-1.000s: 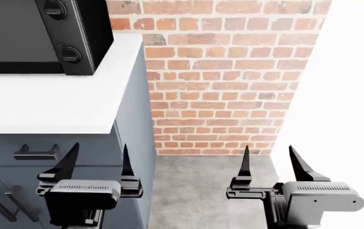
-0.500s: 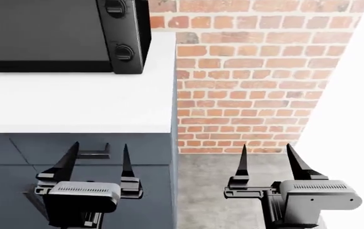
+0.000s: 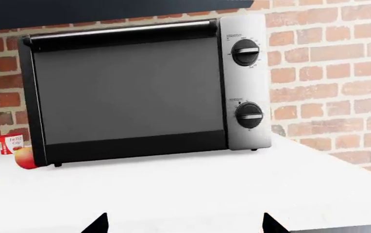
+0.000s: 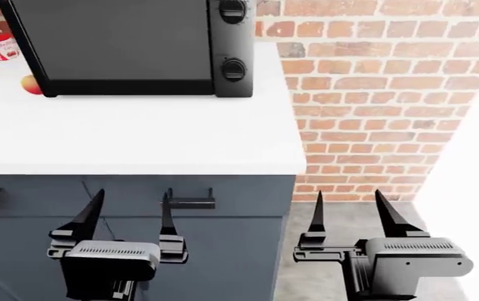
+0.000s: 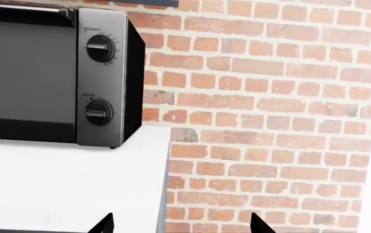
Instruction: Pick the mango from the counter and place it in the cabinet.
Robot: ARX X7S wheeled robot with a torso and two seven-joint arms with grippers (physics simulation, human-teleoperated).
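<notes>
Left wrist: mango (image 3: 24,158) on the bench (image 3: 192,189), tucked against the toaster oven (image 3: 140,90) corner, red can (image 3: 10,143) just behind.

Head: view has panned left over the last second, so mango (image 4: 31,84) is now in frame, far left. Left end effector (image 4: 129,216) and right end effector (image 4: 354,214) both spread, empty.

Right wrist: brick wall (image 5: 270,111), bench edge, toaster oven's knob side. Still approaching.

Bright, even, flat light throughout; the white counter (image 4: 139,138) is nearly blown out, and the head view's right edge washes to pure white. Edges are sharp, with only a thin shadow under the toaster oven (image 3: 140,87).
</notes>
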